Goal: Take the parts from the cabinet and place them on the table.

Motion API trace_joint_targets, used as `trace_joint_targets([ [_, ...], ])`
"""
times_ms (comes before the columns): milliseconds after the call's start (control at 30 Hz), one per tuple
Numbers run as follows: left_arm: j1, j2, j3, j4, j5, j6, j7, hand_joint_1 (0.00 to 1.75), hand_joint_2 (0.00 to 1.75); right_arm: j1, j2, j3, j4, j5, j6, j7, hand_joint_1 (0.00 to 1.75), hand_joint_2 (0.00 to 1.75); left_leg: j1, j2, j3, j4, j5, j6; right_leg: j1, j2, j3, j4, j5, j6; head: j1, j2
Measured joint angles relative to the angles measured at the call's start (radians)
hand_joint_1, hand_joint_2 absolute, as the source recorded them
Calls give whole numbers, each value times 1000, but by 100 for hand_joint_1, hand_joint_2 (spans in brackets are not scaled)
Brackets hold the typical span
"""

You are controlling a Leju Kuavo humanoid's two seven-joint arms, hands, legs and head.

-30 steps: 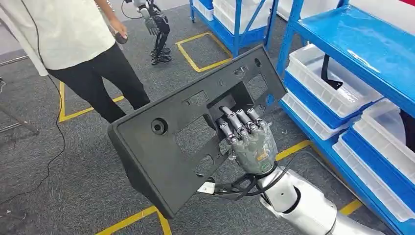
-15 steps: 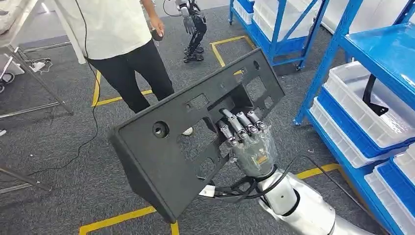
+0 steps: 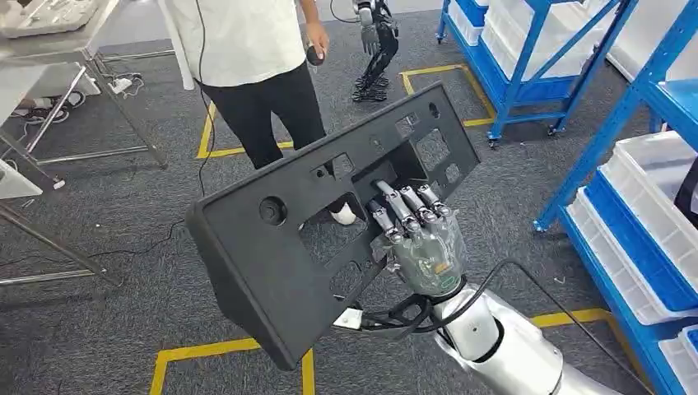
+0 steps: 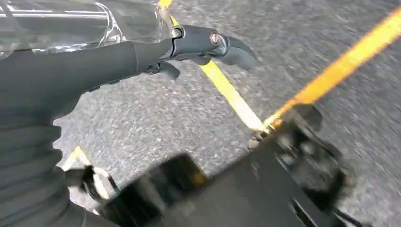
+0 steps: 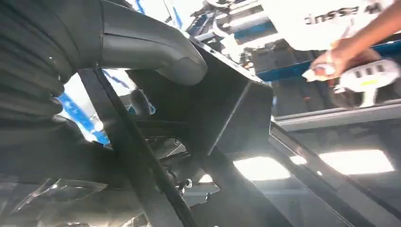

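A long black plastic panel (image 3: 276,247) with several cut-outs is held tilted in front of me, above the floor. My right hand (image 3: 420,243) grips it from the near side, with the fingers (image 3: 401,206) hooked through a central opening. In the right wrist view the grey thumb (image 5: 156,52) presses on the panel's ribbed back (image 5: 227,109). My left hand (image 4: 71,61) hangs over the grey carpet with its fingers stretched out and nothing in it. The corner of a metal table (image 3: 49,45) with a white tray on it stands at the far left.
A person (image 3: 247,49) in a white shirt and black trousers stands just beyond the panel, holding a small device. Blue shelving (image 3: 642,164) with white bins runs along the right. Another robot (image 3: 374,41) stands at the back. Yellow tape (image 3: 222,354) marks the carpet.
The whole picture has shifted to the right, so the camera has turned left: the shelves slid toward the right edge and the table came into view. The panel stays in my right hand.
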Motion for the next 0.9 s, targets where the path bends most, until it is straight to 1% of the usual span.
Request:
trace_joint_targets([
  [33,7,-1,0,-1,-2,-1,-1,0,175,4,-2,-4,1,-1,-1,3,175,175,14,-11,20,-18,13,1,-1,45,1,14,-7,1,1,0],
  [67,5,1,0,-1,-5,-1,0,0,175,4,-2,-4,1,0,-2,5,175,175,17,-22,25,-22,16,11,0,95,-17,55,-29,-1,0,0],
  [100,2,3,0,-1,-6,-4,0,0,175,4,-3,-5,1,0,-8,7,175,175,18,-31,27,-23,15,17,1,119,-54,125,-63,-3,1,0],
  [133,-2,3,0,-1,-6,-4,0,0,175,7,-4,-5,2,0,-8,7,175,175,18,-44,29,-23,14,17,1,128,-98,205,-97,-2,1,0],
  [167,-5,2,0,-2,-7,-7,0,0,175,12,-7,-5,3,-1,-8,7,175,175,18,-62,29,-23,13,19,3,132,-144,282,-120,2,1,0],
  [200,-4,1,0,-2,-8,-8,0,0,175,17,-8,-5,3,0,-8,7,175,175,18,-77,31,-22,11,18,4,132,-175,319,-118,4,1,0],
  [233,-2,0,0,-2,-8,-9,0,0,175,20,-9,-5,3,0,-8,7,175,175,19,-90,33,-22,10,16,3,132,-176,305,-95,5,1,0],
  [267,1,0,0,-2,-8,-9,0,0,175,21,-9,-5,3,0,-8,7,175,175,23,-108,37,-18,6,12,2,133,-152,235,-43,8,1,0],
  [300,2,0,0,-2,-8,-9,0,0,175,21,-9,-5,3,0,-8,7,175,175,27,-122,39,-12,0,6,0,137,-114,147,8,11,1,0],
  [333,1,0,0,-2,-8,-9,0,0,175,20,-10,-5,3,0,-8,7,175,175,31,-136,40,-1,-9,-2,-6,159,-72,53,56,17,1,0],
  [367,0,1,0,-2,-8,-9,0,0,175,21,-11,-5,3,0,-8,7,175,175,28,-146,31,12,-19,-12,-12,204,-53,18,49,23,1,0],
  [400,-2,2,0,-2,-10,-9,3,0,175,20,-8,-5,3,0,-9,7,175,175,29,-155,24,24,-26,-15,-9,187,-57,15,49,8,1,0],
  [467,-1,2,0,-2,-12,-10,4,0,175,21,-9,-5,3,0,-10,10,175,175,31,-167,19,17,-23,-18,-2,170,-58,16,46,-5,1,0],
  [500,1,2,0,-2,-14,-10,6,0,175,21,-8,-5,3,0,-10,11,175,175,34,-173,18,18,-25,-20,-2,161,-58,16,46,-13,1,0],
  [533,5,2,-1,-2,-15,-10,7,0,175,17,-7,-5,3,0,-10,12,175,175,38,-165,12,23,-36,-23,-5,150,-55,15,47,-18,1,0],
  [567,6,0,-1,-3,-18,-11,7,0,175,16,-6,-5,3,0,-10,11,175,175,35,-112,-1,60,-54,-30,-3,146,-52,14,44,-23,-1,0],
  [600,5,0,-1,-3,-18,-12,9,0,175,16,-3,-5,3,0,-11,12,175,175,40,-76,-40,139,-84,-39,-1,137,-49,14,42,-27,0,0],
  [633,1,0,-1,-3,-18,-15,9,0,175,16,-3,-5,3,0,-11,13,175,175,43,-59,-86,223,-113,-43,2,127,-48,14,40,-29,-1,0],
  [667,-5,0,0,-3,-19,-16,9,0,175,17,-3,-5,5,0,-11,15,175,175,44,-52,-132,299,-136,-45,5,113,-47,14,37,-30,-1,0],
  [700,-7,-1,0,-3,-19,-16,9,0,175,19,-3,-5,7,0,-11,17,175,175,43,-49,-164,350,-143,-43,8,101,-46,14,34,-30,-1,0],
  [733,-8,-2,0,-3,-19,-17,9,0,175,21,-3,-5,9,0,-12,19,175,175,43,-49,-167,344,-127,-39,10,88,-42,14,30,-32,-1,0],
  [767,-7,-2,0,-3,-20,-17,9,0,175,21,-3,-3,11,0,-13,19,175,175,40,-48,-144,293,-94,-32,12,78,-37,14,26,-32,-1,0],
  [800,-5,-2,0,-3,-22,-18,9,0,175,21,-3,-3,12,0,-14,21,175,175,34,-42,-100,203,-48,-23,13,67,-29,14,22,-32,-1,0],
  [833,-2,-2,0,-3,-22,-19,10,0,175,20,-3,-3,12,0,-15,23,175,175,23,-19,-51,108,-5,-12,13,57,-21,13,18,-32,-1,0],
  [867,0,-2,0,-3,-22,-19,10,0,175,19,-3,-3,12,0,-15,24,175,175,6,40,-15,32,12,0,13,48,-15,10,15,-31,-1,0],
  [900,-5,-2,0,-3,-23,-19,10,0,175,19,-3,-3,13,0,-16,24,175,175,-3,43,-10,16,-2,0,17,38,-15,10,11,-25,-1,0],
])
